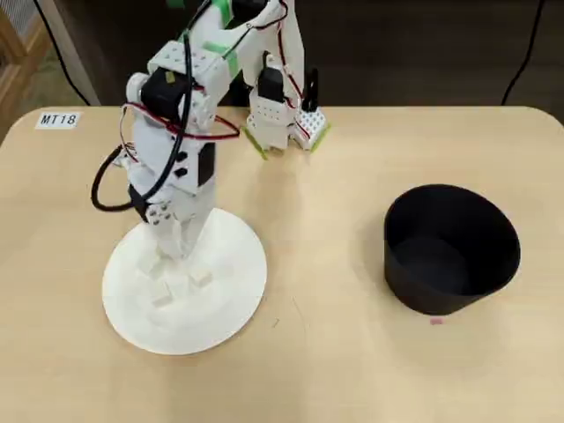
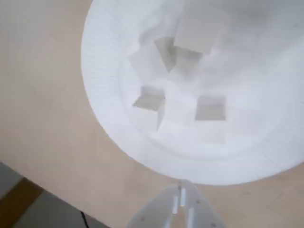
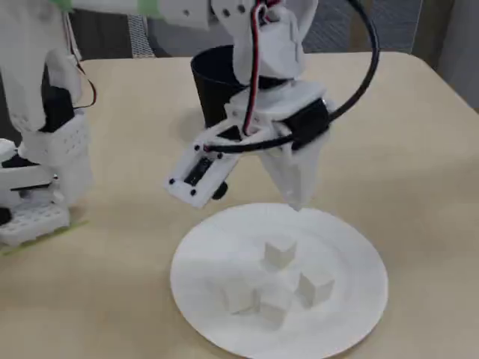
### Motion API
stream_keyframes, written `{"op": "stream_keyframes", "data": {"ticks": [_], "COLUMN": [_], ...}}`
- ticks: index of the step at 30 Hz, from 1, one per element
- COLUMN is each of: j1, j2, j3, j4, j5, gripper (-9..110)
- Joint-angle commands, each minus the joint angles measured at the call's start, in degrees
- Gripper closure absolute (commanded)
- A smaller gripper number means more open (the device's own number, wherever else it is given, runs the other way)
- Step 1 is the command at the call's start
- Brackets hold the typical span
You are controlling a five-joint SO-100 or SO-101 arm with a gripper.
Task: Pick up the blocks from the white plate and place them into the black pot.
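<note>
Several small white blocks [image 3: 279, 253] lie close together on the white plate [image 3: 352, 254]. In the overhead view they [image 1: 201, 279] sit near the middle of the plate [image 1: 233, 264]. The wrist view shows the blocks [image 2: 151, 101] on the plate [image 2: 266, 152] too. My gripper [image 3: 297, 203] hangs just above the plate's far part, fingers together and holding nothing. It shows in the overhead view [image 1: 172, 254] and at the bottom of the wrist view [image 2: 180, 190]. The black pot [image 1: 458, 264] stands apart at the right of the overhead view, and behind the arm in the fixed view [image 3: 213, 97].
The arm's base [image 1: 282, 123] is clamped at the table's back edge. A label reading MT18 [image 1: 58, 119] is stuck at the back left corner. A tiny pink mark [image 1: 435, 322] lies in front of the pot. Bare tabletop separates the plate and the pot.
</note>
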Motion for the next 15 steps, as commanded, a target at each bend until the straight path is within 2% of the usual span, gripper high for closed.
{"op": "stream_keyframes", "data": {"ticks": [1, 6, 11, 15], "j1": [1.1, 1.9, 2.1, 2.0], "j2": [-0.7, -3.3, -6.1, -10.4], "j3": [-2.9, -3.6, -6.3, -11.2], "j4": [-0.4, -0.9, 0.0, 3.2], "j5": [2.5, 4.0, 1.1, -2.3], "gripper": [104, 104, 90, 84]}}
